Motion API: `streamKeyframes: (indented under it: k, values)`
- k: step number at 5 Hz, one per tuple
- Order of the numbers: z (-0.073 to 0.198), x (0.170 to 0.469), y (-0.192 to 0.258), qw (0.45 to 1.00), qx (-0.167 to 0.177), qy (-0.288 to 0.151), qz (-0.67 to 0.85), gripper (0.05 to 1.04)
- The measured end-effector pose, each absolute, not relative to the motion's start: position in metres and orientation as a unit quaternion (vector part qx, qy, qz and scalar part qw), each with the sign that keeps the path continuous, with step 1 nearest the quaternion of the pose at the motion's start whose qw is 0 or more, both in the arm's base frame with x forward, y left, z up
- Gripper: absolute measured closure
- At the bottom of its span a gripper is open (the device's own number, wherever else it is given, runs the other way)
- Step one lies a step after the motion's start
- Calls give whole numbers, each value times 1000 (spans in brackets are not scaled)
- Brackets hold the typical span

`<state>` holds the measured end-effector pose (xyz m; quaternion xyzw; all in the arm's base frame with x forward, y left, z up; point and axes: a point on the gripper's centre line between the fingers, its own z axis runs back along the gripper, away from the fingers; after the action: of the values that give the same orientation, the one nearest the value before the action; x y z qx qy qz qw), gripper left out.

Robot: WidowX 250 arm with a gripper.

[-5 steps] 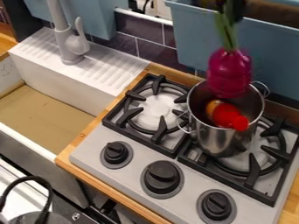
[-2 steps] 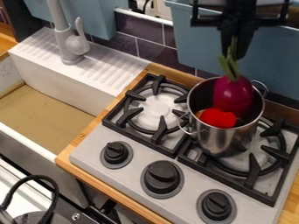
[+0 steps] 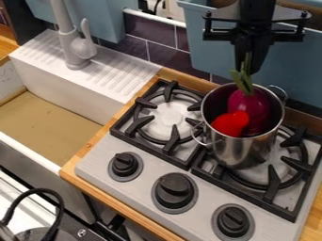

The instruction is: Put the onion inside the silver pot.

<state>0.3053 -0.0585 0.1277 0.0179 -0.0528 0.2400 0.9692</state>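
**Onion down in the silver pot, leaves in the gripper**

We see the sink beside the left edge of the stove. Behind the stove's rear edge stands a blue bin, and the gripper hangs in front of it, above the pot. We see its jaws brought together, clamped on the onion's green leaves. The silver pot stands upright on the stove's right-hand burner, towards the rear edge. A pale faucet rises behind the sink. Along the stove's front edge we count three black knobs. The onion has its purple bulb inside the pot, leaves upward. In front of it, also inside, we find a smaller red object; we cannot make out what it is.
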Motion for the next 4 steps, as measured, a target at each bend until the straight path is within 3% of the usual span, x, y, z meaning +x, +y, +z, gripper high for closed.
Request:
streamKeyframes:
  k: [1,3,4]
  values:
    - [117,305,-58,966,26,-23,257,856]
    - [130,312,-59,963,-1,-18,268,314]
    - [138,313,-59,964,-11,-11,267,95]
